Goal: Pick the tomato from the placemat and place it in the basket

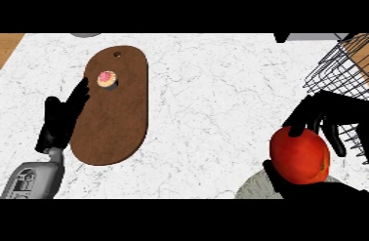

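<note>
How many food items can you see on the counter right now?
2: a tomato held in the right hand beside the wire basket, and a small pink-topped pastry on the brown board.

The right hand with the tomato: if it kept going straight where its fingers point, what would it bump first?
Probably the wire basket. The right hand, curled round the tomato, points up-right toward it; height is unclear.

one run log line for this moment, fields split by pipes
right hand: shut on tomato, lifted | basket: right edge, tomato not in | left hand: open, resting by brown board
</note>
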Controlling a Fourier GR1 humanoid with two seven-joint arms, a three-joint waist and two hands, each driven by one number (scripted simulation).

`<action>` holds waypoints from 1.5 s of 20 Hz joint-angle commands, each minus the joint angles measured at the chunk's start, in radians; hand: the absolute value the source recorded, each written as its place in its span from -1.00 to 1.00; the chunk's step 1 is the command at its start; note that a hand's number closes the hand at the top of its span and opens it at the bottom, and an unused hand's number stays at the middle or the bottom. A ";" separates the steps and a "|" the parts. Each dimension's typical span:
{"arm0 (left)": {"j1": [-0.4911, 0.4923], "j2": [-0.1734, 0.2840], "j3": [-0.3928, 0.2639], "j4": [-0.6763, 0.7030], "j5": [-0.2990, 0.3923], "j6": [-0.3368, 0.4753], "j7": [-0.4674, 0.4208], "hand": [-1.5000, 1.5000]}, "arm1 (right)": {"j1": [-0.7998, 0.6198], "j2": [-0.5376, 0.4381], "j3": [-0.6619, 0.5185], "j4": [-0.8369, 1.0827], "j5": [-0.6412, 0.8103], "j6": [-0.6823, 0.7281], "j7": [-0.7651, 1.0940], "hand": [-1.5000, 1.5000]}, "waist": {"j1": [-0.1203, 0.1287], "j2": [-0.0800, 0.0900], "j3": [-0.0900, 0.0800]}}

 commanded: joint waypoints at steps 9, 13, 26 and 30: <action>-0.008 -0.009 -0.002 0.030 -0.016 -0.004 -0.023 0.00 | -0.488 -0.271 -0.313 0.183 -0.232 0.124 0.280 1.00 | 0.000 0.002 0.001; -0.013 -0.002 0.011 0.007 0.001 -0.009 0.005 0.00 | -0.463 -0.490 -0.359 0.301 -0.191 0.228 0.154 1.00 | -0.001 0.004 0.001; -0.035 -0.055 -0.020 0.020 -0.037 0.015 0.005 0.00 | -0.273 -0.819 -0.444 0.720 -0.005 0.105 -0.399 1.00 | 0.017 0.012 0.004; -0.008 -0.031 -0.001 0.014 -0.031 -0.010 -0.023 0.00 | -0.330 -0.862 -0.407 0.913 0.004 0.065 -0.536 1.00 | 0.029 0.012 0.003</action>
